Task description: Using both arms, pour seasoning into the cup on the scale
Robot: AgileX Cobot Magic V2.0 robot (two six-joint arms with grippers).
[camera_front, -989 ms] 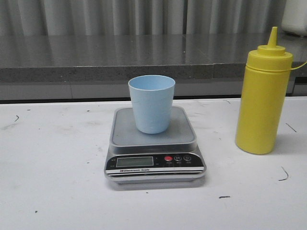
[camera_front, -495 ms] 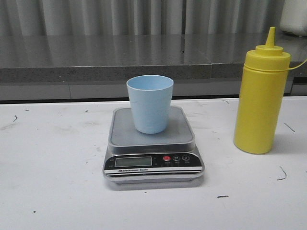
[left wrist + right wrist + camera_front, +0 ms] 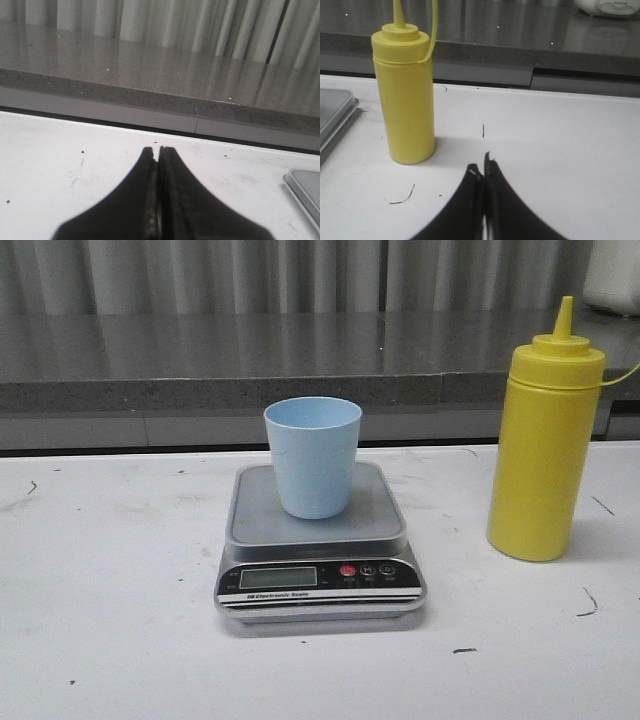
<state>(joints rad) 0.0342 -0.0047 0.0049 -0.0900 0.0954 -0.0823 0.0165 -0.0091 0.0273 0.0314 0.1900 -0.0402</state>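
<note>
Two closed end effectors [image 3: 158, 155] [image 3: 483, 172], one cup [image 3: 313, 456], one seasoning [image 3: 545, 440]

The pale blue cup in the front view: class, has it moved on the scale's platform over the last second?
No. The cup sits on the same spot of the scale platform; everything drifts slightly left together, so the camera moved, not the cup.

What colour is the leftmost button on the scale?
Red: the leftmost button on the scale front panel, beside two dark ones. Clearest in the front view.
</note>
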